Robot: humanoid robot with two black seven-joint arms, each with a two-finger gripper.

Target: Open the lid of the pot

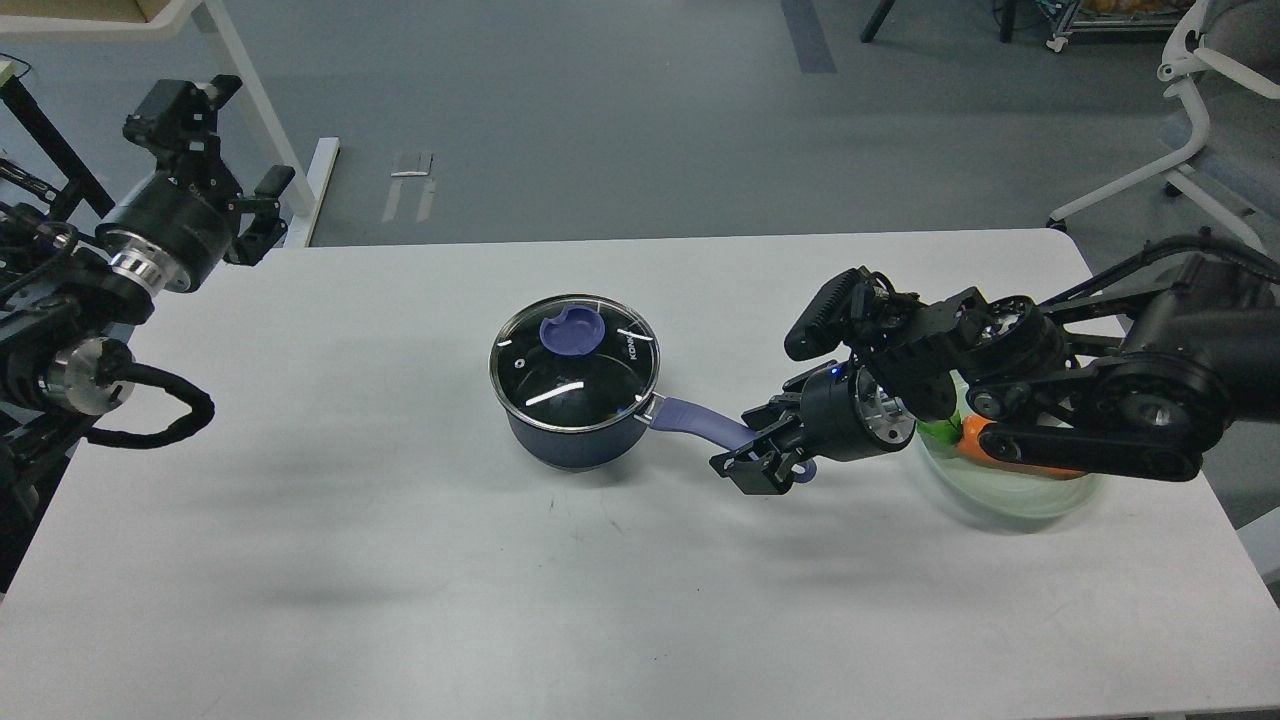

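Note:
A dark blue pot (pixel 570 440) stands mid-table with its glass lid (pixel 560 385) on, and the blue knob (pixel 570 333) sits on top of the lid. Its purple handle (pixel 695 418) points right and toward me. My right gripper (pixel 757 448) is at the handle's far end, one finger above it and one below, closed on it. My left gripper (pixel 256 216) is raised over the table's far left corner, far from the pot, fingers apart and empty.
A pale green plate (pixel 1000 500) with an orange carrot (pixel 972 432) sits at the right, mostly hidden under my right forearm. A white table leg (pixel 260 110) and an office chair (pixel 1190 110) stand beyond the table.

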